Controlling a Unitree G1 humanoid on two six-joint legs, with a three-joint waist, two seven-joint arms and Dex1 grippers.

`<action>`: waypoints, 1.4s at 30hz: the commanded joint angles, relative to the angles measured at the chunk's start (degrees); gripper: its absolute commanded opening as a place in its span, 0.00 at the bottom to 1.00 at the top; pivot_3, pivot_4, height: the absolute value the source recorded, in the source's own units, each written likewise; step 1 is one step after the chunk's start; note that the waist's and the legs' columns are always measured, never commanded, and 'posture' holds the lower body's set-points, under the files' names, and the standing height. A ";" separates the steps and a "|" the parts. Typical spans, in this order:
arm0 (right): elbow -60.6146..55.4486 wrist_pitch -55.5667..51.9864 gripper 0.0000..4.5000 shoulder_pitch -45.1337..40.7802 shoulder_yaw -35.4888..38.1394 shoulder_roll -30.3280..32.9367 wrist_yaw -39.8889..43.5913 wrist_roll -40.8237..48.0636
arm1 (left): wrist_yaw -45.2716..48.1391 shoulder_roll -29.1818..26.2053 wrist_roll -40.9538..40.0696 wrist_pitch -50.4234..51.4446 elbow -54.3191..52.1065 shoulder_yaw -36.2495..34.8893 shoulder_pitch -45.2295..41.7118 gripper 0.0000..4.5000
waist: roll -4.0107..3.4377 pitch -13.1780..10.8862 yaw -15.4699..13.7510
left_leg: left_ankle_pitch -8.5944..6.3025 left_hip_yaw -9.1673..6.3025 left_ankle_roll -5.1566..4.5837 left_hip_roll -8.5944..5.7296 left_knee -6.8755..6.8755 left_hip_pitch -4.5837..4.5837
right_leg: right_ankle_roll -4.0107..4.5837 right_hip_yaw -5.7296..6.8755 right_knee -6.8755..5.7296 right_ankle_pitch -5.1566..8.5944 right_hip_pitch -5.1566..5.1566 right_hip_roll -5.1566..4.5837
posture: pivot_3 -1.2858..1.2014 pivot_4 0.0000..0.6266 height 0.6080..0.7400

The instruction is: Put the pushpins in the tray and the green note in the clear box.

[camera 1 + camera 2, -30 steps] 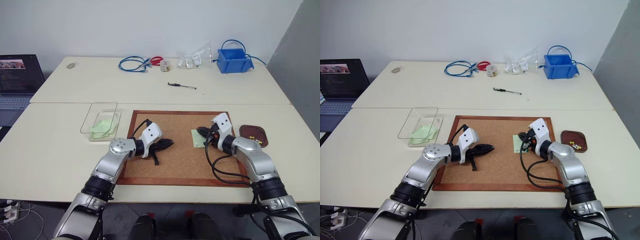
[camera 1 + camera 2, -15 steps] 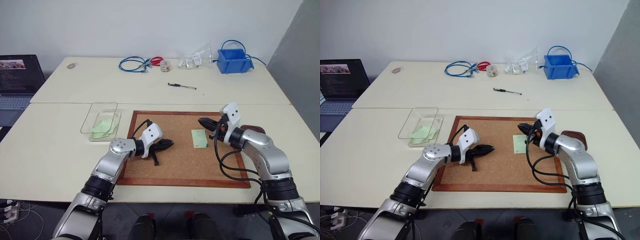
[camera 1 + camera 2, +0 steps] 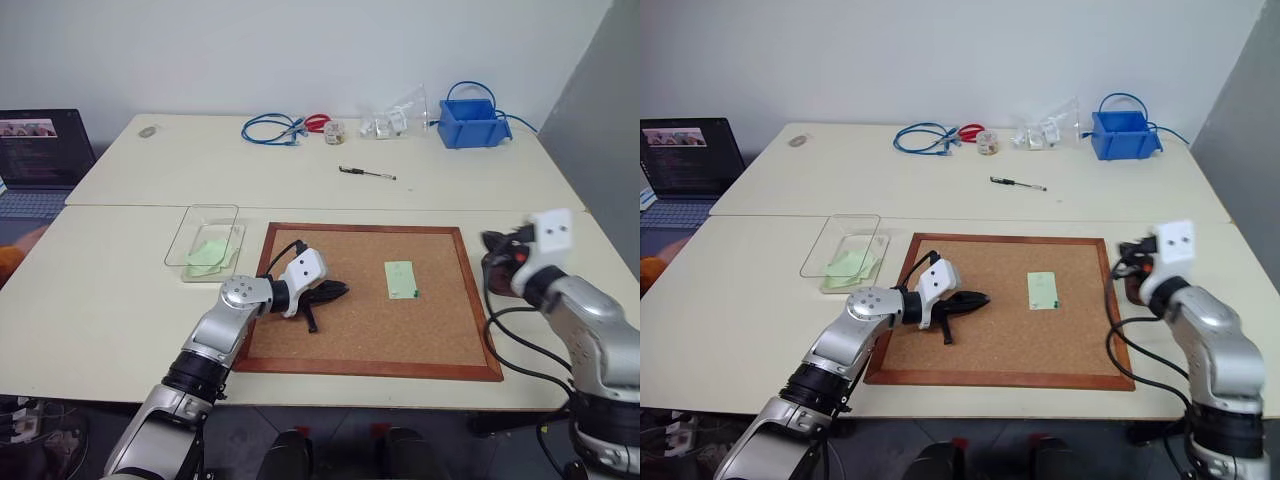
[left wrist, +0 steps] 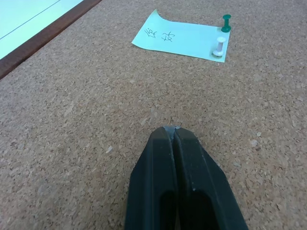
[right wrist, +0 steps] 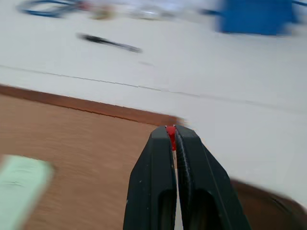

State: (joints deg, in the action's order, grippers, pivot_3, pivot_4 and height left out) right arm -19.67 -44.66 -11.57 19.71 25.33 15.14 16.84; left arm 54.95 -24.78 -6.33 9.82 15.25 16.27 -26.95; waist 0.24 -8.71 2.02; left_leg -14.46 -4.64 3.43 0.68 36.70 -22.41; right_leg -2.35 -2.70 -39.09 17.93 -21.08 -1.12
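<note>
On the pale table [image 3: 120, 300] a cork board [image 3: 370, 330] holds the green note [image 3: 400, 279], still fixed by a green pin [image 4: 226, 23] and a white pin [image 4: 219, 46]. At three o'clock of the board, our right gripper [image 5: 171, 132] pinches a red pushpin [image 5: 170, 132] over the tray [image 5: 268, 206]; our left gripper [image 4: 171, 130] hovers closed and empty above the cork at nine o'clock of the note.
</note>
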 commanded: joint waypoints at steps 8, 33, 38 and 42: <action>1.42 -2.66 0.02 -1.91 3.02 -3.82 -6.21 1.17 | 3.56 0.82 4.07 0.79 7.01 5.04 1.09 0.00 | -0.18 0.11 -0.08 | -0.04 0.01 -0.08 0.00 -0.07 0.58 | -0.04 0.00 0.13 0.05 0.59 0.03 | 0.52 0.24 1.00; 14.73 5.55 0.40 -3.60 1.08 -3.96 -5.88 -0.36 | 4.20 0.40 4.21 1.56 5.48 4.84 1.94 0.00 | -0.19 0.12 -0.12 | -0.08 0.00 -0.14 -0.01 -0.13 0.60 | -0.03 0.02 0.16 0.08 0.60 0.02 | 0.52 0.24 1.00; 14.86 6.04 0.64 -3.35 1.20 -3.89 -5.82 -0.25 | 4.45 0.40 4.20 1.59 5.36 5.02 1.92 0.00 | -0.19 0.12 -0.12 | -0.08 0.00 -0.14 -0.01 -0.20 0.60 | -0.03 0.02 0.18 0.09 0.60 0.02 | 0.52 0.24 1.00; 14.99 6.24 0.81 -3.35 1.44 -3.74 -6.12 -0.41 | 4.64 0.32 4.18 1.62 5.30 5.06 1.99 0.00 | -0.19 0.12 -0.13 | -0.08 0.00 -0.14 -0.01 -0.29 0.61 | -0.02 0.02 0.22 0.11 0.60 0.02 | 0.52 0.24 1.00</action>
State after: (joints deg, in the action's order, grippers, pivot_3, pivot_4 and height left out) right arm -3.66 -39.77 -14.59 20.60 20.74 9.00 16.57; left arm 56.94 -23.81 -5.40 9.18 17.62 16.62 -28.47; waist 0.05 -8.59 1.90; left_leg -14.54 -4.64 3.29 0.68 36.41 -21.79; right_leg -2.36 -2.68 -38.87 18.05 -20.49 -1.10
